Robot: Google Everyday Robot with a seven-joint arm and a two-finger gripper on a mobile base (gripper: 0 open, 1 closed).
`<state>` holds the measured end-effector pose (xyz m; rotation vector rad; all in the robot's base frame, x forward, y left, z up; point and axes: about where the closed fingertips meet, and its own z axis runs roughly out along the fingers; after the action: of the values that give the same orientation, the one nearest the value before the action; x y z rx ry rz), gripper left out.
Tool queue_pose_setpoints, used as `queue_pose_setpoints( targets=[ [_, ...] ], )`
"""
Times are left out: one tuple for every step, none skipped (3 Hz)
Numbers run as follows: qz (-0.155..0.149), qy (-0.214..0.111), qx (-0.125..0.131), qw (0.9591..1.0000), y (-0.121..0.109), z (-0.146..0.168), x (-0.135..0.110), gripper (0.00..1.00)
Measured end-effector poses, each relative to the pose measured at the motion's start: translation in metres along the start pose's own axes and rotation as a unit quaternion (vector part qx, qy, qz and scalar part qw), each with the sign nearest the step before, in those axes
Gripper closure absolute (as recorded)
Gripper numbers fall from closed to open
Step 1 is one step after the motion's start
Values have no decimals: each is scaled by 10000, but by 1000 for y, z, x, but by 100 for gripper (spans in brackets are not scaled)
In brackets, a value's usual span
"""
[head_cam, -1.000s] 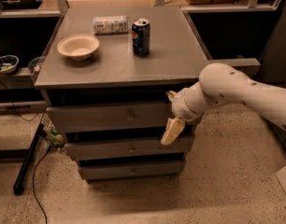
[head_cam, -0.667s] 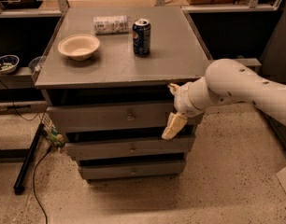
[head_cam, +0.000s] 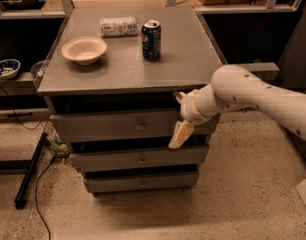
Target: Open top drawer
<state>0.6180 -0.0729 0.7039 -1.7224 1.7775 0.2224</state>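
Barely anything has moved since a second ago: gripper (head_cam: 179, 118) sits a touch higher and slightly toward 9 o'clock, and the top drawer (head_cam: 108, 126) front is in the same place, not visibly pulled out.

Gripper is at 3 o'clock of the knob (head_cam: 139, 125), near it but apart, in front of the right part of the top drawer. Claw looks spread wide. The upper finger (head_cam: 178, 96) is a short stub at 12 o'clock, up by the tabletop (head_cam: 123, 71) edge and the dark gap above the drawer. The lower finger (head_cam: 179, 134) is long and yellowish, slanting toward 7 o'clock across the drawer front, with its tip over the gap above the middle drawer (head_cam: 118, 160). Nothing is clamped between them and the knob is not gripped. Cannot tell whether the lower finger touches the drawer front or only overlaps it.

White arm (head_cam: 253, 91) comes in from 3 o'clock.

Top drawer is directly under the tabletop, widest of three, knob at centre. Bottom drawer (head_cam: 123, 183) is at 6 o'clock of the middle one, and each is narrower than the one above.

On the tabletop, a can (head_cam: 151, 33) stands upright at 12 o'clock of the knob. A bowl (head_cam: 84, 50) is at the can's 8 o'clock, apart from it. A packet (head_cam: 118, 26) lies on its side at the can's 10 o'clock, just beside it.
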Motion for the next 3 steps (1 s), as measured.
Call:
queue_pose_setpoints(
  targets=[
    [70,-87,-200,9997,-9,35,11,0],
    [73,-88,-204,9997,-9,36,11,0],
    [137,-108,-296,9994,-3,38,12,0]
  ],
)
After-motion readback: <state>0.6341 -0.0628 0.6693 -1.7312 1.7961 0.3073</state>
